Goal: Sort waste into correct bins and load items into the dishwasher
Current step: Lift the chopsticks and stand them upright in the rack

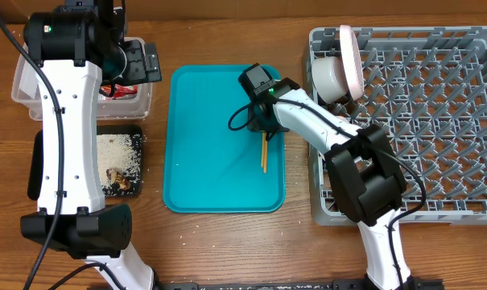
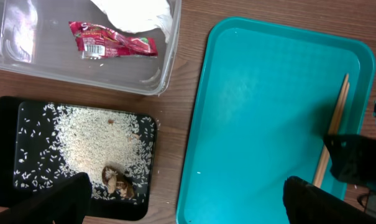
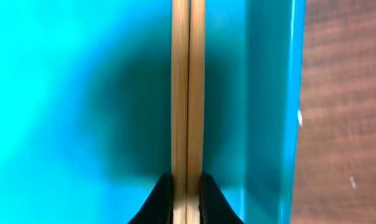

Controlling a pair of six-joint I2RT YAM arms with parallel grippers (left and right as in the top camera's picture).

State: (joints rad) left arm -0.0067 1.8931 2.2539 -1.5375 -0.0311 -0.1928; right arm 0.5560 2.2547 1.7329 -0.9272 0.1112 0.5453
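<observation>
My right gripper (image 1: 262, 121) (image 3: 188, 186) is shut on two wooden chopsticks (image 1: 264, 155) (image 3: 188, 93), held side by side over the right part of the teal tray (image 1: 215, 137); their shadow falls on it. They also show in the left wrist view (image 2: 338, 121). My left gripper (image 1: 142, 60) (image 2: 188, 208) is open and empty, high above the clear tub (image 1: 22, 84) (image 2: 166, 68). The tub holds the red wrapper (image 2: 113, 45) and white tissue (image 2: 138, 14). The black tray (image 1: 42, 161) (image 2: 4, 155) holds rice (image 2: 94, 140) and brown scraps (image 2: 119, 182).
The grey dish rack (image 1: 436, 121) stands at the right. A pink plate (image 1: 350, 56) stands upright in its far left corner, with a white bowl-like dish (image 1: 330, 78) beside it. A few rice grains lie on the table near the black tray.
</observation>
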